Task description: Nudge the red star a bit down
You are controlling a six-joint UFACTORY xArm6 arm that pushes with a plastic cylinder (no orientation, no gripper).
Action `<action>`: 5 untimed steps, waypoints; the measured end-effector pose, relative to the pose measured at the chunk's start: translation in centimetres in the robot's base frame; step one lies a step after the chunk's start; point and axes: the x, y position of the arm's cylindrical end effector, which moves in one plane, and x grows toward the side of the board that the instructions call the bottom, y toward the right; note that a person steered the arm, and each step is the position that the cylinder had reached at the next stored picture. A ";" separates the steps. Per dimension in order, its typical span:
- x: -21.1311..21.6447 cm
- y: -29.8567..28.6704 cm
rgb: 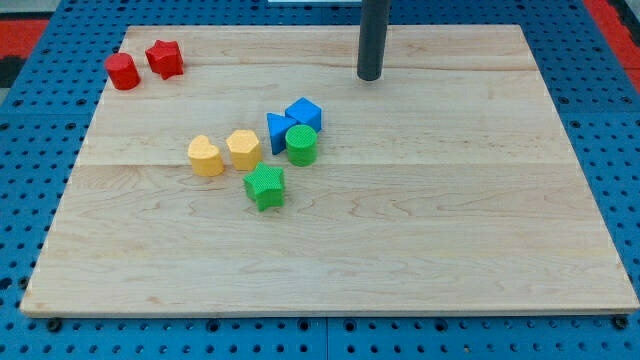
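The red star [164,59] lies near the board's top left corner, touching or almost touching a red round block [122,71] on its left. My tip [370,76] rests on the board near the top edge, right of centre, far to the right of the red star. No block touches the tip.
A cluster sits mid-board: two blue blocks [303,114] [278,131], a green cylinder [301,145], a green star-like block [265,187], a yellow hexagon-like block [243,149] and a yellow heart-like block [205,156]. The wooden board [480,250] lies on a blue perforated surface.
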 end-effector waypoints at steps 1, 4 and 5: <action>0.0 0.0; -0.4 -3.7; -2.5 -11.0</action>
